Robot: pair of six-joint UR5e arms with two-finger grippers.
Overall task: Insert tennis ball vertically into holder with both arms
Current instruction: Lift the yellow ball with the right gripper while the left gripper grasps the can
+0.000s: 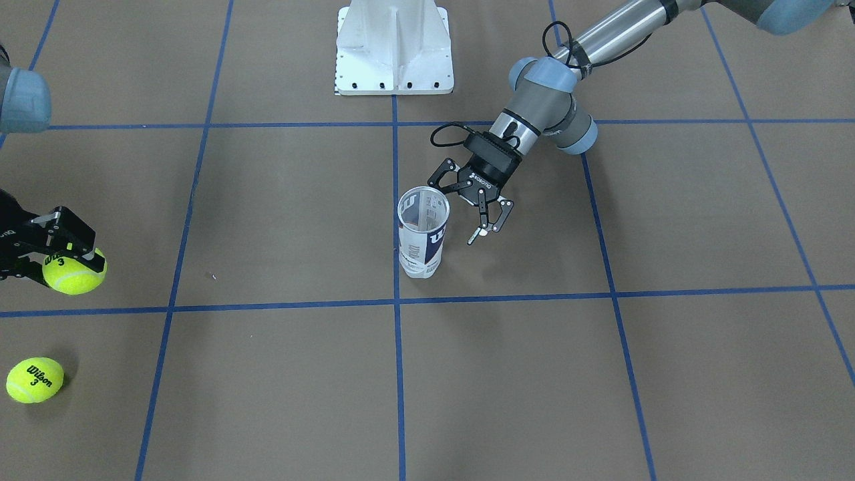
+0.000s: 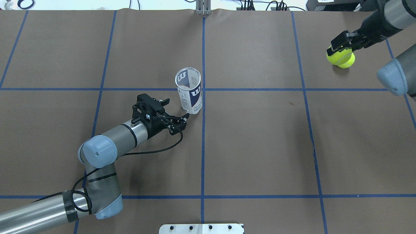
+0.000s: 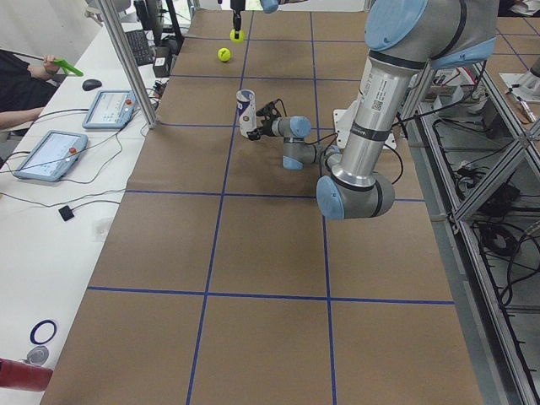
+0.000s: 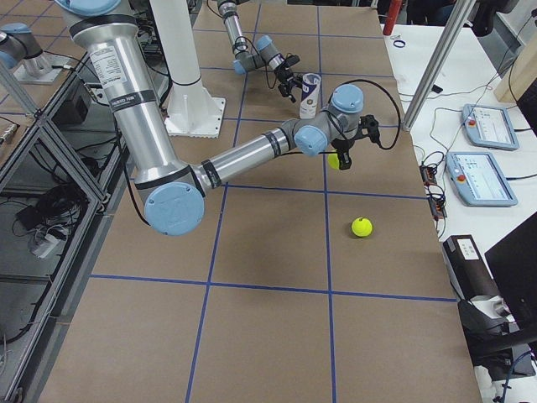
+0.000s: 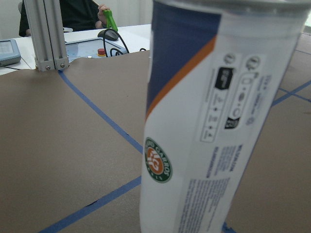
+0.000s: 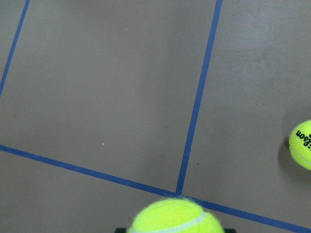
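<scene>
The left pincer [image 2: 177, 108] gapes beside the upright tennis-ball can [image 2: 191, 97] on the counter [image 2: 260, 146] — a nudge could topple it. The right pincer [image 1: 70, 257], clenched on a tennis ball [image 1: 75, 275] well apart, might then miss the can's mouth.

The table [image 1: 507, 374] is covered in flat brown paper. Blue tape lines [image 1: 397, 374] cross it and make big squares. A white metal plate [image 1: 393, 50] with a row of little dark holes sits at the far edge of the table. Along one side runs a white bench [image 3: 51, 228]. Two screens with red buttons [image 3: 111, 108] [image 3: 49, 154] lie on it with thin wires, and a dark mouse [image 3: 91, 84] lies farther along. A shiny silver post [image 3: 126, 59] stands up near them. A person in black [image 3: 21, 80] sits there holding something green [image 3: 66, 66]. At the near end of the bench lie a blue ring [image 3: 42, 331] and a red bottle [image 3: 21, 374].
</scene>
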